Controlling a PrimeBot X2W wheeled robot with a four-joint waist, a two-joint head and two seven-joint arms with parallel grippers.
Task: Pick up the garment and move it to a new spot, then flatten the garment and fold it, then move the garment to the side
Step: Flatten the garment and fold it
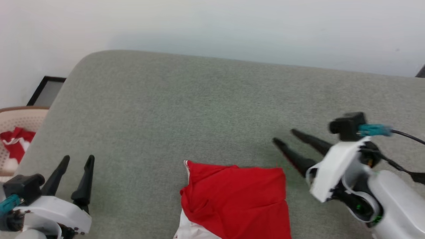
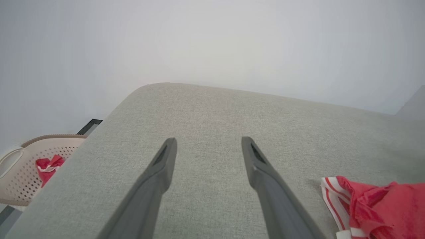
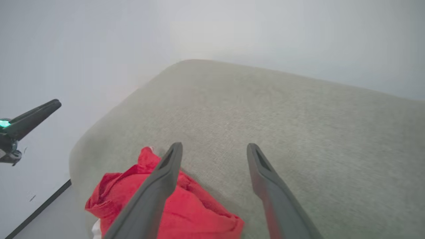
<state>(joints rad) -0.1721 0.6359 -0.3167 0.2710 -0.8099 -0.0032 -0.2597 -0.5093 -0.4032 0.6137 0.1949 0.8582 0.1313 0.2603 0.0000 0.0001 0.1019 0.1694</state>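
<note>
1. Head view: the garment (image 1: 235,199) lies bunched at the grey cushion's (image 1: 199,99) near edge, between the left end effector (image 1: 78,158) and the right end effector (image 1: 283,135). Both are wide and empty.
2. Left wrist view: the left fingers sit well apart from the cloth, so your reach may miss.
3. Right wrist view: one finger overhangs the red fold. You risk pinching one layer and dragging the garment off.

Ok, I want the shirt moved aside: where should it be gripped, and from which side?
Probably the far right corner of the shirt, coming from the right: the cloth lies flat with a clean edge there, and the open right gripper sits just beside it. The left edge is bunched.
</note>
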